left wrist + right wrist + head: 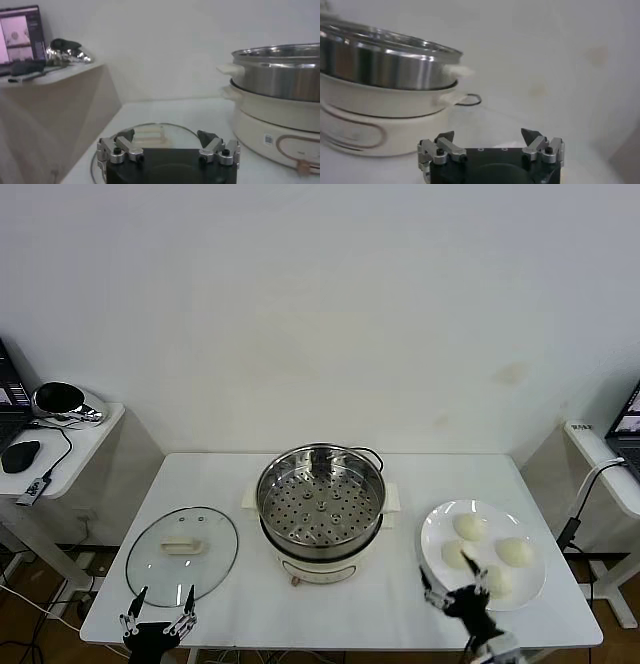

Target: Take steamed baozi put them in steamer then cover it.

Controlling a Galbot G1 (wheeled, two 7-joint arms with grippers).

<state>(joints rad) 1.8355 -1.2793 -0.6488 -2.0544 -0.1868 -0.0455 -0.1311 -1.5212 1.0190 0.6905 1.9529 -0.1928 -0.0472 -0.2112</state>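
The room is bright and the light is even and soft, coming from above. On the table (330,609) the shadows are weak: only a thin pale one lies around the base of the steamer (320,514). The steel tray inside gives small bright reflections, and the glass cover (182,542) near the front left corner shows a light glare on its rim. The head view is sharp in the middle, and straight lines bend a little near the edges. In the left wrist view the steamer is a bit soft. In the right wrist view the steamer wall is clearly blurred and the wall behind looks washed out.
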